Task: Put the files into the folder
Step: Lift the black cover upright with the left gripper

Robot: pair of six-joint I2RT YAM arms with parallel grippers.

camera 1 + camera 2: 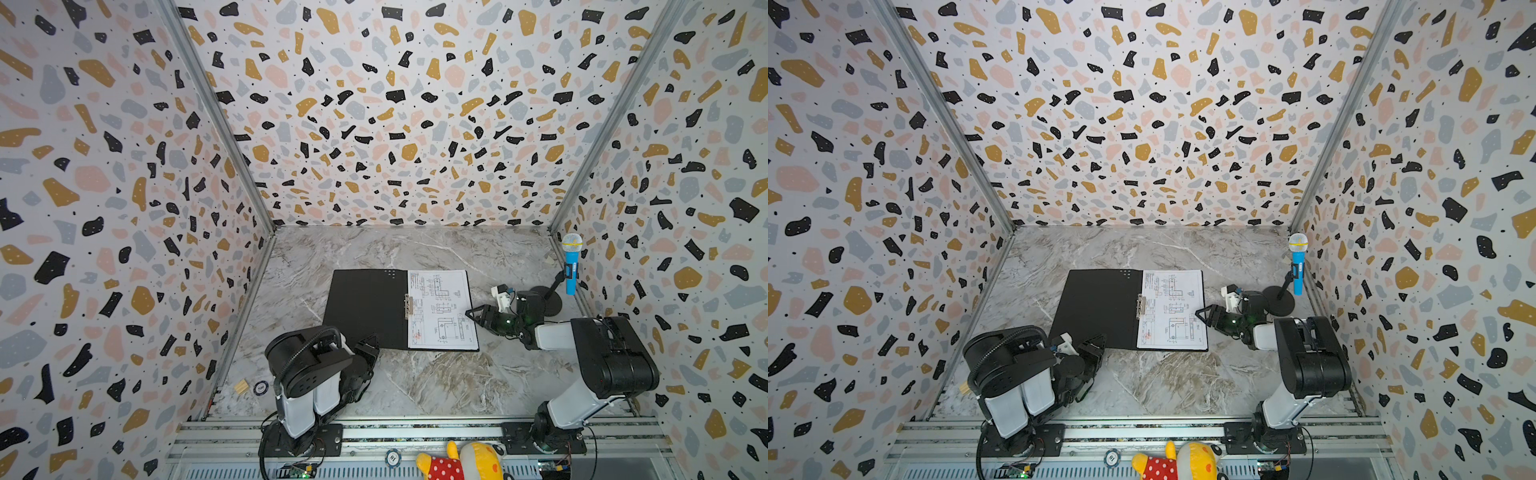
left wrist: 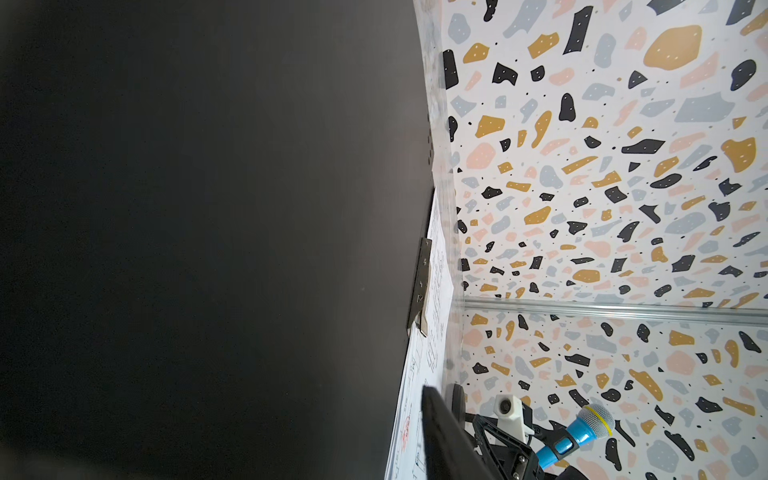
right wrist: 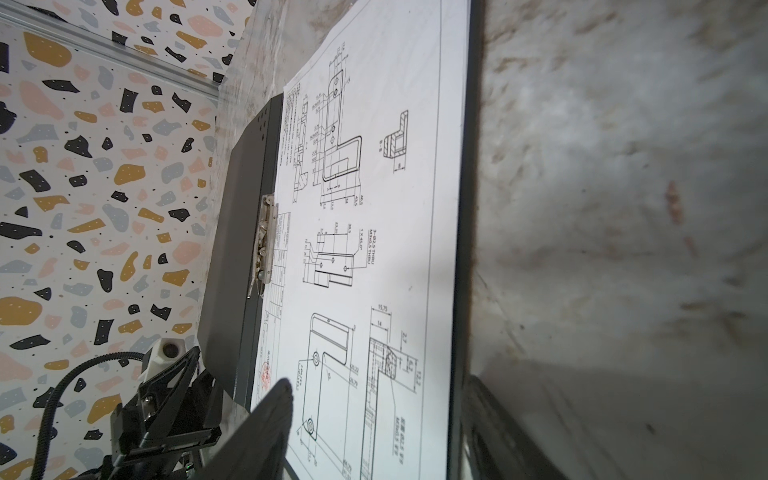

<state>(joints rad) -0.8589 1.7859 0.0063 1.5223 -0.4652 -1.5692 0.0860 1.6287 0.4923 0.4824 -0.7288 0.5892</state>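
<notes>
At the folder (image 1: 365,307) bearing the files (image 1: 442,309), right hand (image 1: 473,312) gapes empty at 3 o'clock; left hand (image 1: 368,343) at 7 o'clock, grip unclear; microphone (image 1: 571,266) at 2 o'clock.

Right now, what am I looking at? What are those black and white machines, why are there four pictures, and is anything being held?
Those are two robot arms with grippers, like pinching fingers, instead of hands. Two pictures look down from above on the whole marble table. The other two come from small cameras on the arms' wrists, so they look close and tilted.

On the table lies an open folder, black inside, with a metal clip in the middle. A paper with drawings rests on its right half. A toy microphone stands near the right wall.

The left gripper is at the near edge of the folder's left half; I cannot tell whether it has pinched it. The right gripper is open at the paper's right edge, gripping nothing.
</notes>
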